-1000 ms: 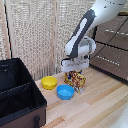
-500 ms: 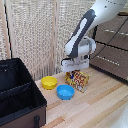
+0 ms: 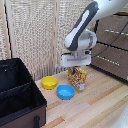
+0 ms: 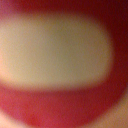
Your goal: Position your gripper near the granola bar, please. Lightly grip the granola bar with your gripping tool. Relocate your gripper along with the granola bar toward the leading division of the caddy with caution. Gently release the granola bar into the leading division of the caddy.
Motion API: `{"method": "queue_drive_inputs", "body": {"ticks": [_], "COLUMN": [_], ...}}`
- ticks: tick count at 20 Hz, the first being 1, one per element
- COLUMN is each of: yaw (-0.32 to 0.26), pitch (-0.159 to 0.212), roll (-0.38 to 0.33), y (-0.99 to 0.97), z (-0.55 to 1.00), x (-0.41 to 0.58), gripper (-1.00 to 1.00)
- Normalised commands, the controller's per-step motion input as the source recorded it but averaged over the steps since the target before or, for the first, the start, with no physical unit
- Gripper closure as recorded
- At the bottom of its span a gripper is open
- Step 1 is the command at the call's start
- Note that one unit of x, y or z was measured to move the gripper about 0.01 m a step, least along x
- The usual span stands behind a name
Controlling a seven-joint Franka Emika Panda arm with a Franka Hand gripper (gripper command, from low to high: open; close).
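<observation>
The gripper (image 3: 76, 65) sat right atop the upright granola bar (image 3: 77, 78), its jaws just closed on it, so a loose grip risked toppling the box onto the blue bowl (image 3: 65, 92) just beside it.

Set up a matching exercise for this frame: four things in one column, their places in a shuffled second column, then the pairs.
Things:
1. round yellow bowl
2. round blue bowl
3. large black soft-sided caddy
4. flat printed yellow-and-red granola bar box

Places:
A. upright directly under the white gripper
B. at the exterior view's left edge
C. between caddy and box, farther back
D. nearer the camera, beside the box

Pairs: 1-C, 2-D, 3-B, 4-A
</observation>
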Motion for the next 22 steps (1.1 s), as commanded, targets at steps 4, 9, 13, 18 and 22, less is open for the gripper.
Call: {"method": "queue_drive_inputs", "body": {"ticks": [4,9,13,18,22], "yaw": [-0.237,-0.221,-0.21,-0.2,-0.192], "pitch": [0.08,0.084,0.084,0.072,0.068], "roll": [0.076,0.079,0.078,0.045,0.043], "y": [-0.02,0.0,0.0,0.0,0.06], "z": [0.77,0.76,0.77,0.85,0.83], "x": [0.181,0.213,0.231,0.29,0.272], "gripper": [1.0,1.0,1.0,1.0,1.0]}}
